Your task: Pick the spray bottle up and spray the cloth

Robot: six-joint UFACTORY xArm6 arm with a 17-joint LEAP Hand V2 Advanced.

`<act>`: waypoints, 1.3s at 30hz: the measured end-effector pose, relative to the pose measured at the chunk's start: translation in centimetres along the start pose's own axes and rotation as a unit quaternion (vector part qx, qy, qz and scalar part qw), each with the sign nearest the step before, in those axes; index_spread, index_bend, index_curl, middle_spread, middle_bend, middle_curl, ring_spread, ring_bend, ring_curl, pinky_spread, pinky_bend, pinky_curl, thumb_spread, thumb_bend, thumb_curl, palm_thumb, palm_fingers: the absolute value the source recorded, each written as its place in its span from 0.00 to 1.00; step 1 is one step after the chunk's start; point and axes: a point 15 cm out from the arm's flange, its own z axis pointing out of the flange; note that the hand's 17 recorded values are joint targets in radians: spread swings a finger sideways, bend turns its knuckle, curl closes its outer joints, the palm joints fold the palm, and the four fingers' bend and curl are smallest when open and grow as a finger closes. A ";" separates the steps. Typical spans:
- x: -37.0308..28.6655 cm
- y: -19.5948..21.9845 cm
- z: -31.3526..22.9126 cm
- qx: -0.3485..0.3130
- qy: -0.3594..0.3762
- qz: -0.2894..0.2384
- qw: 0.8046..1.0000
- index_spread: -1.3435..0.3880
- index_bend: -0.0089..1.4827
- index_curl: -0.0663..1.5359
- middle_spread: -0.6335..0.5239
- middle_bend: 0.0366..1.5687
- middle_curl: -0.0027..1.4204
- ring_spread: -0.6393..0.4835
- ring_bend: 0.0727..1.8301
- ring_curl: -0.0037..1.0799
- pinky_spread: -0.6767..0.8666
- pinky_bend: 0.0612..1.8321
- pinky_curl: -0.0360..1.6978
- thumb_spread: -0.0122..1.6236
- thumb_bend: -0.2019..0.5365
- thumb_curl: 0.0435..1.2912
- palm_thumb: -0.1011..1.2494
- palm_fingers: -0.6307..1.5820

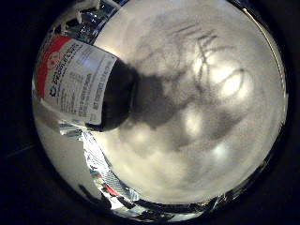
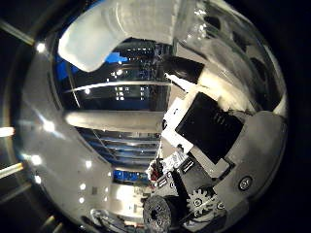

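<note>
In the little finger side palm view, the spray bottle (image 1: 82,80) is close to the palm. It has a white and red printed label and a dark lower part, and it is over a pale tabletop (image 1: 202,141). A dark shadow of the bottle and the hand lies on that tabletop. In the thumb side palm view, a pale translucent white thing (image 2: 97,41) is close by; I cannot tell whether it is the bottle's top or the cloth. White, black and geared parts of my hand (image 2: 199,146) reach into that view.
The thumb side palm view looks out at a room with ceiling lights (image 2: 44,124), a blue window area (image 2: 126,92) and pale beams. Cluttered items (image 1: 103,173) lie at the table's edge in the little finger side palm view.
</note>
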 end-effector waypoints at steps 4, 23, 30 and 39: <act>-1.9 0.7 -0.4 -0.017 -0.030 -0.003 0.999 0.65 0.72 0.46 0.47 0.75 0.46 0.44 0.71 0.52 0.29 0.65 0.39 0.65 0.26 0.27 0.76 0.87; -11.9 10.0 -10.5 -0.357 0.030 -0.088 0.930 0.67 0.81 0.46 0.47 0.86 0.44 0.44 0.79 0.54 0.33 0.63 0.60 0.62 0.26 0.43 0.86 0.83; -14.5 11.2 -12.8 -0.422 0.093 -0.139 0.891 0.67 0.82 0.47 0.47 0.88 0.43 0.43 0.80 0.54 0.32 0.60 0.67 0.60 0.25 0.48 0.85 0.82; -19.2 14.0 -12.1 -0.468 0.172 -0.225 0.837 0.67 0.82 0.48 0.47 0.88 0.43 0.43 0.80 0.54 0.32 0.57 0.72 0.59 0.25 0.52 0.85 0.82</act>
